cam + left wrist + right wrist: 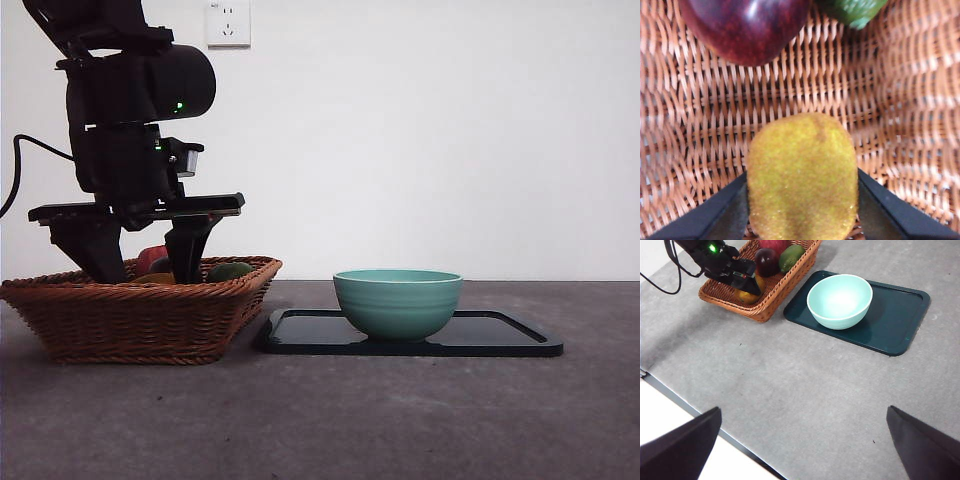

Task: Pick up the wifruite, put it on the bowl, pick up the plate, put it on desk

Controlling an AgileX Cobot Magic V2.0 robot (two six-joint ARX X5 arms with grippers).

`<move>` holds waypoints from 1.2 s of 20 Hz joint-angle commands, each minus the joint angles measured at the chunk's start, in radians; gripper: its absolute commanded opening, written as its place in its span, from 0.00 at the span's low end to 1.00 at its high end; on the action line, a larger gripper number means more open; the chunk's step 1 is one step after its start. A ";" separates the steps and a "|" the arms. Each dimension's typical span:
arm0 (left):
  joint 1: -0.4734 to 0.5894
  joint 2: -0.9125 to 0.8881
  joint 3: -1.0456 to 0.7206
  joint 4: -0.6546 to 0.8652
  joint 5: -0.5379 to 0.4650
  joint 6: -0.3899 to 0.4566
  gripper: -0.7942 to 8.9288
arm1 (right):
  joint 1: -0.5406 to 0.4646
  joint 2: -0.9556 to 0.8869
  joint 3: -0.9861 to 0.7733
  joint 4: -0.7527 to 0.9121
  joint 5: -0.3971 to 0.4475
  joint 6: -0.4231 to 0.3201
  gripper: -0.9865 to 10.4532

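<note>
Right now I see the wicker basket as my landmark, sitting on the desk. Inside it, my left gripper is lowered with its two black jaws partly closed, one on each side of the wifruite; I cannot tell whether they press on its skin. Farther back in the basket lie a dark red fruit and a green fruit, both apart from the wifruite. Just beside the basket a dark tray lies flat, nearly touching its rim, and the bowl stands upright on the tray's basket-side half. My right gripper hangs high over bare desk, well apart from the basket, jaws wide apart, holding nothing.
</note>
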 commanded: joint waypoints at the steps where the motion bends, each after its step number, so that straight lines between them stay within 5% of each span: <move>1: 0.000 0.020 0.012 0.003 -0.002 -0.008 0.34 | 0.005 0.000 0.006 0.013 0.002 0.011 0.66; 3: 0.001 0.020 0.013 -0.004 -0.002 -0.008 0.37 | 0.005 0.000 0.006 0.013 0.001 0.011 0.66; 6: 0.001 0.020 0.025 -0.019 -0.002 0.004 0.60 | 0.005 0.000 0.006 0.013 0.001 0.011 0.66; 15: -0.002 -0.061 0.250 -0.228 0.002 0.090 0.70 | 0.005 0.000 0.006 0.013 0.002 0.011 0.66; 24: -0.016 -0.464 0.251 -0.370 0.374 0.246 0.70 | 0.005 0.000 0.006 0.013 0.002 0.011 0.66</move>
